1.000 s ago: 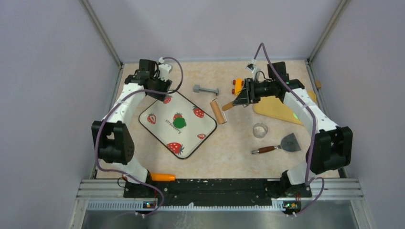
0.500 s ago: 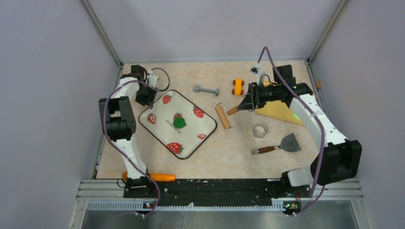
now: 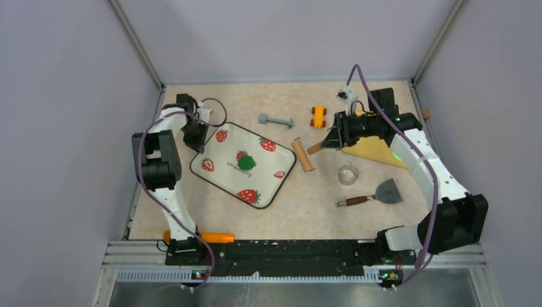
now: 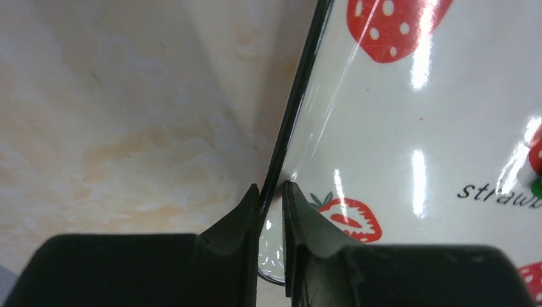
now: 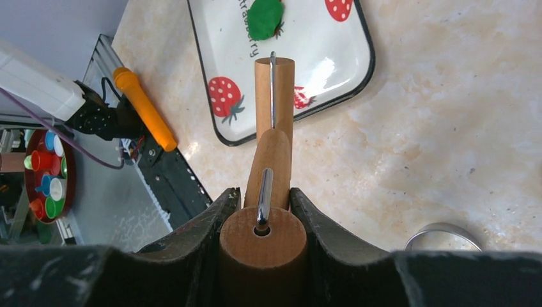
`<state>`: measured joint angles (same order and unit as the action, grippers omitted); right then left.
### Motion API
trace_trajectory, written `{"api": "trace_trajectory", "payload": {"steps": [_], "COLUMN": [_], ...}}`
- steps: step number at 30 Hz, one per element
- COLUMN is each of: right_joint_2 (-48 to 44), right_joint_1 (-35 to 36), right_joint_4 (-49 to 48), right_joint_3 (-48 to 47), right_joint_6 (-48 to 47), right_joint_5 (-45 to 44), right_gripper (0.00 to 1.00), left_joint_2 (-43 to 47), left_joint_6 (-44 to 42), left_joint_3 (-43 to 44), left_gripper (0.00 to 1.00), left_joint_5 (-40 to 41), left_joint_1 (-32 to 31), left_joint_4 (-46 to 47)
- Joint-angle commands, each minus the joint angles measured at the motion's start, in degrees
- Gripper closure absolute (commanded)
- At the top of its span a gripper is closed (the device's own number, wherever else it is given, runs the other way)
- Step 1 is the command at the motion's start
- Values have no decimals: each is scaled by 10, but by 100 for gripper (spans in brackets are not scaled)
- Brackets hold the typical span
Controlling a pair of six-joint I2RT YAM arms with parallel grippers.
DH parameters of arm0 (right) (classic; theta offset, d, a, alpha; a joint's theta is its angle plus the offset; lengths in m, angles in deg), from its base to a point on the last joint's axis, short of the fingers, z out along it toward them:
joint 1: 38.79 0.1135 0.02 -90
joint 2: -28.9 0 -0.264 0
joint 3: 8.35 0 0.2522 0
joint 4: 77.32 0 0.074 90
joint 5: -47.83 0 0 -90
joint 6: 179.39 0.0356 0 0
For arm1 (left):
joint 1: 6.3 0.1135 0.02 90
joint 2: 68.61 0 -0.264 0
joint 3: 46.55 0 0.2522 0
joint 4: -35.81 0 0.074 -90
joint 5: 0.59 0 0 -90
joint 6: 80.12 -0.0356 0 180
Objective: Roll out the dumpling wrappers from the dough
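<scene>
The dough (image 3: 247, 162) is a small dark green lump in the middle of the white strawberry tray (image 3: 220, 167). My left gripper (image 3: 196, 137) is shut on the tray's black rim at its far left corner; in the left wrist view the gripper (image 4: 271, 190) pinches the rim of the tray (image 4: 409, 96). My right gripper (image 3: 330, 141) is shut on the handle of the wooden rolling pin (image 3: 302, 155), whose roller lies just right of the tray. In the right wrist view the gripper (image 5: 262, 199) holds the pin (image 5: 273, 96), which points at the dough (image 5: 265, 18). No dumpling wrappers show.
A grey bolt (image 3: 275, 119) and an orange toy car (image 3: 317, 116) lie at the back. A yellow board (image 3: 374, 148) is under the right arm. A clear round cutter (image 3: 348, 174) and a scraper (image 3: 377, 194) lie to the right. An orange-handled tool (image 3: 216, 237) lies at the near edge.
The left arm came down and its gripper took hold of the tray's corner, turning the tray. The right gripper drew the rolling pin slightly right and to the front.
</scene>
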<state>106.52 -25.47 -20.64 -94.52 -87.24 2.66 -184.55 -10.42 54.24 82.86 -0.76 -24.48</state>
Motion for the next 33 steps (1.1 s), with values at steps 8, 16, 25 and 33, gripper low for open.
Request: {"api": "trace_trajectory", "payload": {"steps": [8,16,25,33], "right_joint_2": [-9,8,30,118], "right_joint_1": [-3,-3,-4,-3], "right_joint_4": [-35,-53,-54,-69], "right_joint_3": [3,-7,-7,-44], "right_joint_6": [-7,25,52,75], "right_joint_5": [-12,-67,-93,-15], "right_gripper": [100,100,100,100], "left_joint_2": [105,157,198,412], "left_joint_6": [128,152,140,48], "left_joint_3": [-114,-162,-182,-252], "left_gripper": [100,94,56,38], "left_joint_5": [-162,-210,-175,-277], "left_joint_1": [-2,-73,-109,-161], "left_joint_4": [-83,-82,-95,154]}}
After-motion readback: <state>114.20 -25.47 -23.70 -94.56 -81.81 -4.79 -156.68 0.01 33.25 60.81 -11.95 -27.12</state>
